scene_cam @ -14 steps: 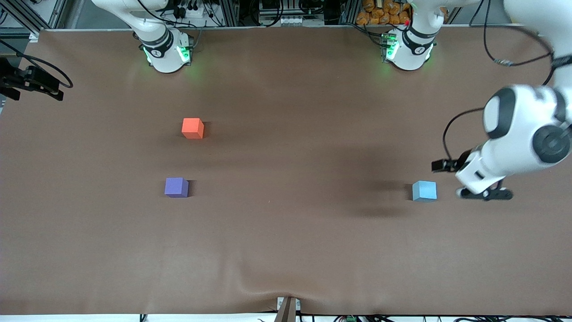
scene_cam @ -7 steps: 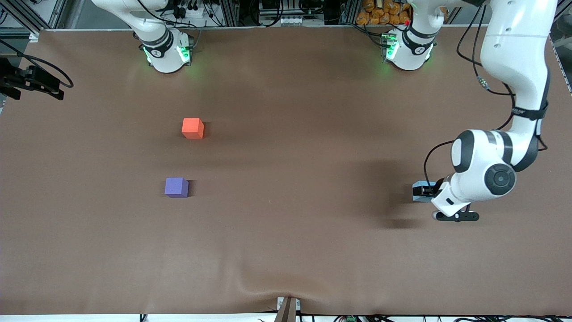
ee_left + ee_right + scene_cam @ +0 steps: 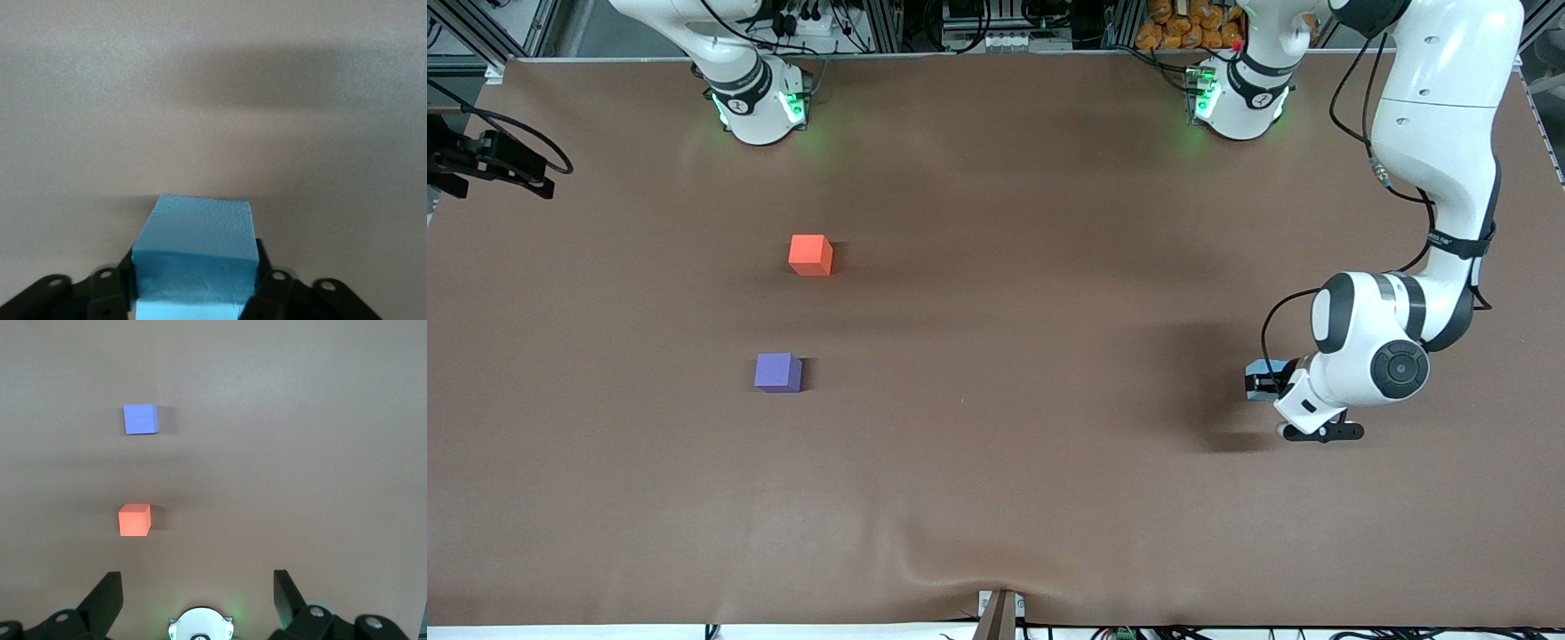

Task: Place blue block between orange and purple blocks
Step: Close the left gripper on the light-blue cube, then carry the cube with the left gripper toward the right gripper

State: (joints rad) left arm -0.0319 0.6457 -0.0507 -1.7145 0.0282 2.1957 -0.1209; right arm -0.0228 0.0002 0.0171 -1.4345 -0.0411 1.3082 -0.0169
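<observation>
Left gripper [image 3: 1270,384] is low at the blue block [image 3: 1267,368], toward the left arm's end of the table. In the left wrist view the blue block [image 3: 195,257] sits between the two fingers [image 3: 112,293], one at each side face. The fingers are still closing onto it, though contact is hard to confirm from the front, where the wrist covers most of the cube. Whether the block rests on the table [image 3: 996,462] or is just off it: cannot tell.

Orange block [image 3: 810,254] and purple block [image 3: 777,372] stand toward the right arm's end, well apart from the blue one. Purple lies at roughly 7 o'clock from orange, nearer the front camera, with a bare gap between them.

Right gripper [image 3: 198,597] waits, high over its own base. Fingers spread wide, holding nothing; orange block [image 3: 135,519] and purple block [image 3: 141,419] are both in its view.
</observation>
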